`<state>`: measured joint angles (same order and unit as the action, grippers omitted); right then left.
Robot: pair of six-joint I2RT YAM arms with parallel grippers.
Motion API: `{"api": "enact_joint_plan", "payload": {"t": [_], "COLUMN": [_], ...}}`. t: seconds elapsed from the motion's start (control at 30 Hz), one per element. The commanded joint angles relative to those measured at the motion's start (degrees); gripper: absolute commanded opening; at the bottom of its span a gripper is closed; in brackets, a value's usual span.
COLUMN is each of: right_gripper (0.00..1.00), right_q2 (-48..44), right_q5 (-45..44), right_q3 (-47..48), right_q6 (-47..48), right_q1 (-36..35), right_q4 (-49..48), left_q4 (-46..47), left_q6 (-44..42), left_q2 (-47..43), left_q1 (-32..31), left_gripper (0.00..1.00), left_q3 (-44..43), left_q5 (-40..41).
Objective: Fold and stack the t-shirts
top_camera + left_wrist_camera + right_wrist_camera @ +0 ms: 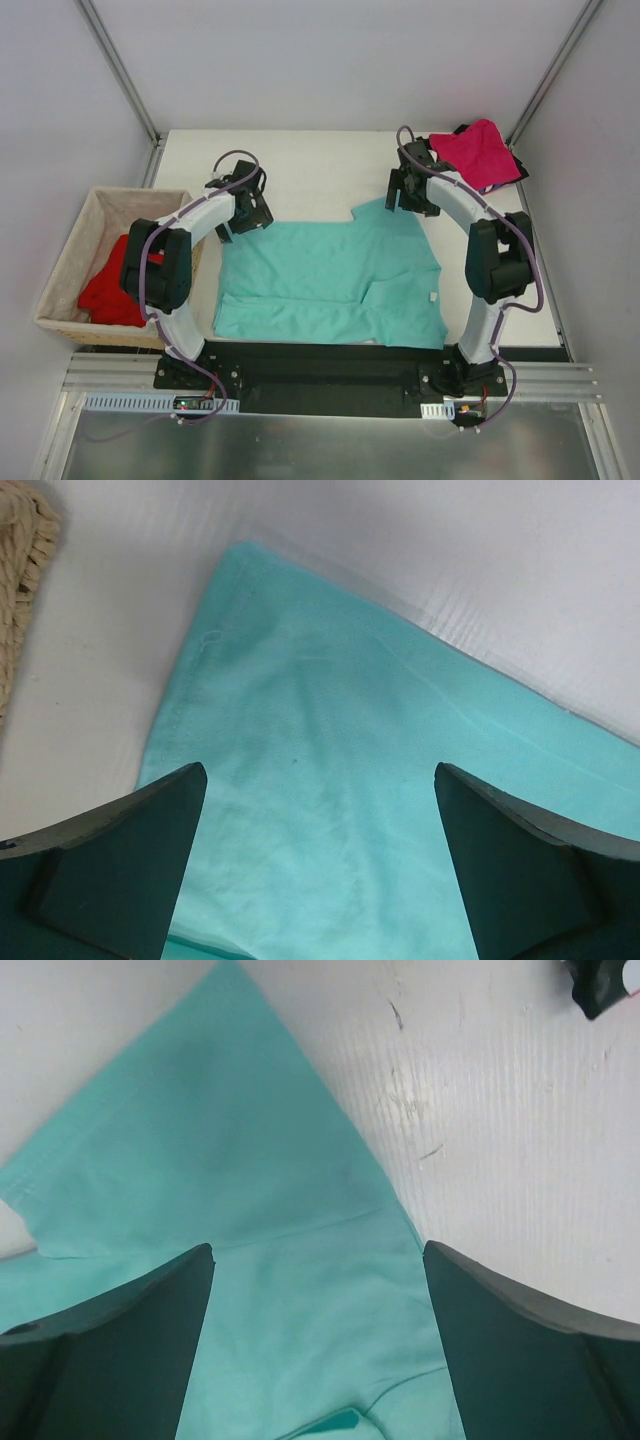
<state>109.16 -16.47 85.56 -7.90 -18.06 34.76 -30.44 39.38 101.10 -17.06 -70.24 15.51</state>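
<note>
The left tool point(240, 208) and the right tool point(410, 190) both hang with their jaws spread wide and nothing between them. Each sits over 1 far corner of the teal-green cloth t-shirt point(320, 280): the left over the far-left corner, the right over the far-right corner at the end of a sleeve.

That shirt lies spread across the middle of the white table point(310, 160), mostly flat, with a flap doubled over at its near-right part.

The step in hand looks like taking the 2 far corners for a fold towards the near edge. To do it well, each tool should come straight down so that 1 finger slides under the hem and the other lands on top, catching every layer at that corner. Both should close together, lift only enough to clear the cloth, and travel level, so the fold line runs straight and the doubled flap is not dragged askew.

Counted in view: 2 tools and 4 t-shirts. These are 1 teal-green, 1 magenta-pink cloth t-shirt point(480, 150) at the far-right corner, 1 black cloth t-shirt point(521, 172) mostly hidden beneath it, and 1 bright red cloth t-shirt point(112, 288) inside the 1 tan woven wicker basket point(62, 268) on the left. No striped shirt shows.
</note>
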Motion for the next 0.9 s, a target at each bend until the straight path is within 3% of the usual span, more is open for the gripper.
{"api": "enact_joint_plan", "payload": {"t": [0.0, 0.37, 0.5, 0.87], "right_gripper": [0.9, 0.89, 0.9, 0.9], "right_q2": [-1.1, -4.9, -5.9, -5.3], "right_q5": [4.1, 6.5, 7.0, 7.9], "right_q3": [1.8, -0.7, -1.4, -1.1], "right_q6": [3.0, 4.3, 4.5, 4.6], "right_q1": [1.3, 1.6, 1.7, 1.8], "right_q4": [-4.0, -8.3, -8.8, -8.7], "left_q4": [-0.2, 5.9, 7.7, 7.6], "left_q6": [-1.4, -3.7, -5.1, -6.2], "left_q2": [-2.8, 2.0, 4.8, 10.1], "left_q1": [1.9, 8.7, 10.4, 11.6], "left_gripper": [0.99, 0.99, 0.94, 0.89], "left_q3": [-2.0, -5.3, -8.2, -9.6], "left_q5": [0.1, -9.1, -13.7, -13.8]}}
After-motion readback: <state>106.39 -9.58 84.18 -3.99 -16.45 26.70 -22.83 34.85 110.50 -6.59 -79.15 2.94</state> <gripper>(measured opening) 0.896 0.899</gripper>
